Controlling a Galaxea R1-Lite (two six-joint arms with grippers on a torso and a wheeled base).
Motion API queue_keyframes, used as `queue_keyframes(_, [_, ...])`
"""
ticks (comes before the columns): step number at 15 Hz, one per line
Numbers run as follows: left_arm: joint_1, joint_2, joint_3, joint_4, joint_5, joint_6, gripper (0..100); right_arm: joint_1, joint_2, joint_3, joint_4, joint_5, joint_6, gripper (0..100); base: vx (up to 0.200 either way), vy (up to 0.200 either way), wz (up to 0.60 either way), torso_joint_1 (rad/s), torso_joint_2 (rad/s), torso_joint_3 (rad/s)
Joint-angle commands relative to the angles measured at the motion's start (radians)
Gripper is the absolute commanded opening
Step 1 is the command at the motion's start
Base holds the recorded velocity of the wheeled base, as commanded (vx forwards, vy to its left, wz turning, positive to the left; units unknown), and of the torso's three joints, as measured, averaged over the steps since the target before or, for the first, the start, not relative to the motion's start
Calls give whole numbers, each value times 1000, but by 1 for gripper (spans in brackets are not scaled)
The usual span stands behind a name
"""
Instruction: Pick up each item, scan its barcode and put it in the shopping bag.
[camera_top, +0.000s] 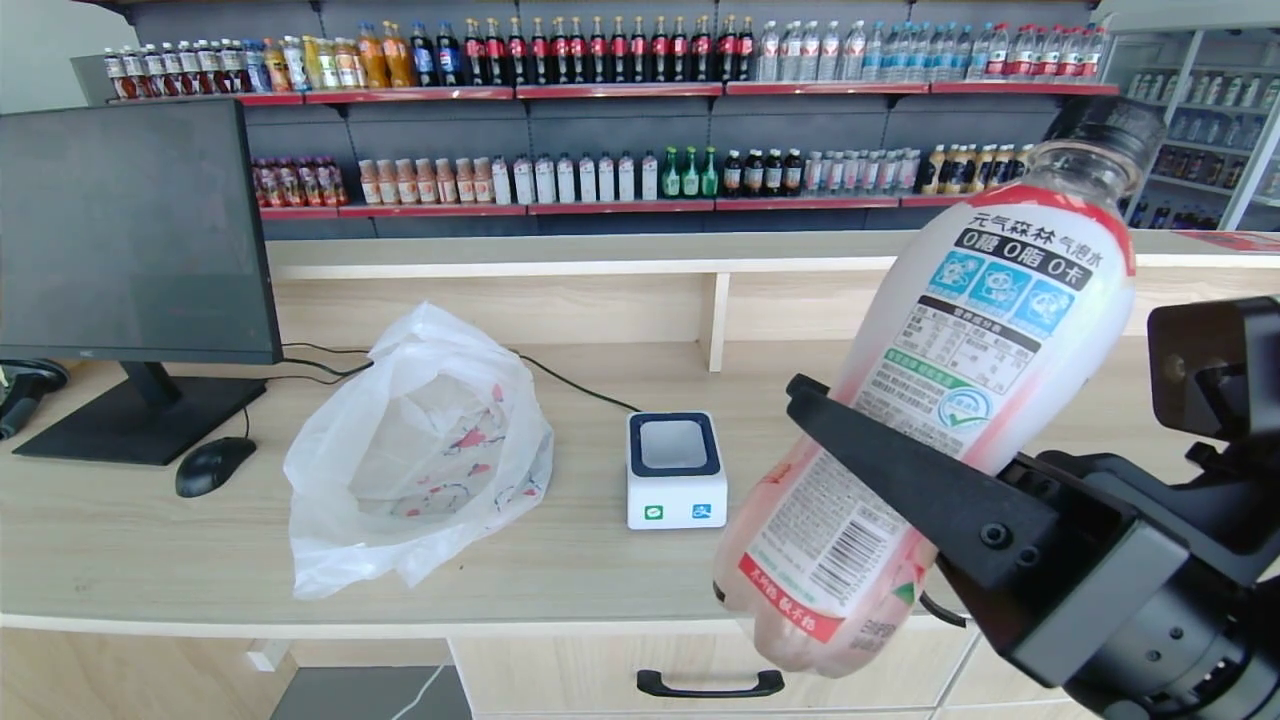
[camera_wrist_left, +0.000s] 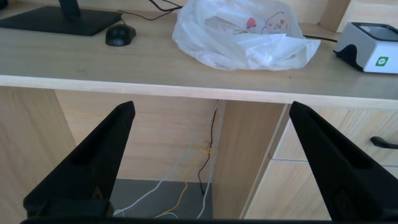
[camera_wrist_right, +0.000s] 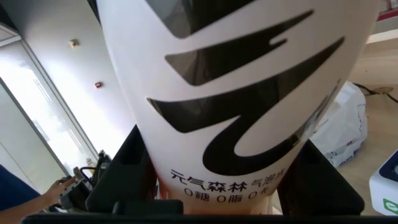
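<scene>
The right gripper (camera_top: 835, 400) pinches a pink drink bottle (camera_top: 980, 330) around its lower half, holding it tilted with the cap up and away from the fingers and the barcode label facing the head camera. Below the gripper and to its left, the white barcode scanner (camera_top: 676, 470) sits on the wooden counter (camera_top: 150, 540), and the open plastic shopping bag (camera_top: 420, 460) lies farther left beyond it. The left gripper (camera_wrist_left: 211, 112) hangs with its fingers spread wide, lower than the counter's front edge, with the bag ahead and above it.
</scene>
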Motion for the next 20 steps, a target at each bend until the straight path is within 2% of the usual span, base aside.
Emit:
queue_keyframes(1, [0, 0, 0, 0, 0, 0, 100, 1, 1, 1, -1, 0, -1, 0, 0, 0, 0, 0, 0, 0])
queue_keyframes(6, [0, 0, 0, 0, 0, 0, 100, 1, 4, 1, -1, 0, -13, 0, 0, 0, 0, 0, 0, 0])
queue_keyframes(10, [0, 0, 0, 0, 0, 0, 100, -4, 30, 6, -1, -20, -93, 0, 0, 0, 0, 0, 0, 0])
queue_keyframes(11, [0, 0, 0, 0, 0, 0, 100, -7, 31, 7, -1, -35, -109, 0, 0, 0, 0, 0, 0, 0])
queue_keyframes(14, [0, 0, 0, 0, 0, 0, 100, -13, 56, 36, -1, -179, -240, 0, 0, 0, 0, 0, 0, 0])
queue_keyframes(16, [0, 0, 0, 0, 0, 0, 100, -16, 68, 70, -1, -204, -323, 0, 0, 0, 0, 0, 0, 0])
queue_keyframes(20, [-2, 0, 0, 0, 0, 1, 100, -167, 65, 87, -1, -201, -485, 0, 0, 0, 0, 0, 0, 0])
